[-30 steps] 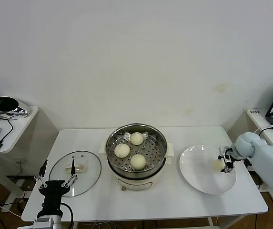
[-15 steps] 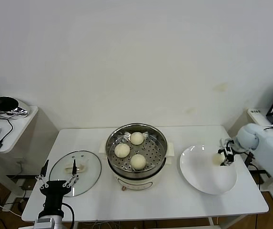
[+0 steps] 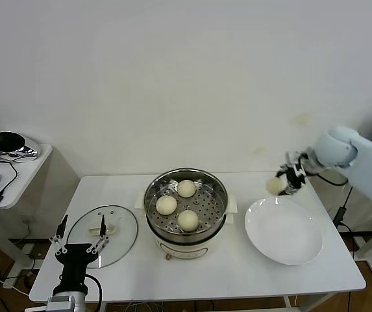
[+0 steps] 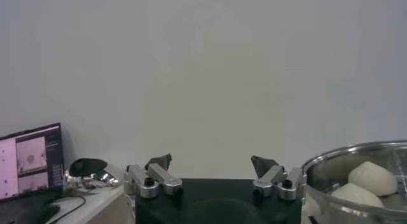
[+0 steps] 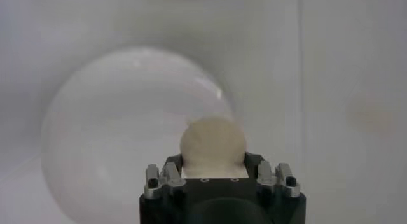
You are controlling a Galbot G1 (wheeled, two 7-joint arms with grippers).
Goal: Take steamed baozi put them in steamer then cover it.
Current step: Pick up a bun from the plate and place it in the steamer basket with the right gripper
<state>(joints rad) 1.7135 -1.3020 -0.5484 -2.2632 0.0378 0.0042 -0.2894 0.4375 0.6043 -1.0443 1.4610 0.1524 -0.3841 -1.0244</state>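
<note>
Stainless steel marks the steamer (image 3: 186, 207), which stands uncovered near the middle of the white surface (image 3: 237, 273) on its cream base. Three buns lie on the perforated tray inside the steamer: one toward the wall (image 3: 186, 188), one on the robot's left side of the tray (image 3: 166, 205), and one nearest the robot (image 3: 187, 220). They sit close together without clearly touching.

The fourth bun (image 3: 275, 186) is in the air, to the right of the steamer and above the far edge of the white plate (image 3: 283, 231). The right end effector (image 3: 283, 181) is closed on this bun; in the right wrist view the bun (image 5: 212, 144) sits clamped between the two fingers (image 5: 170, 174), with the plate (image 5: 108, 136) below it. The plate rests on the surface just right of the steamer, apart from it.

The glass cover (image 3: 102, 234) lies flat on the surface to the left of the steamer, handle up, not touching the steamer's base. The left end effector (image 3: 78, 244) hangs at the cover's near edge, on the side away from the steamer, with its fingers (image 4: 149, 178) spread wide and nothing between them. From the left wrist view the steamer's rim (image 4: 356, 174) shows with two buns inside.
</note>
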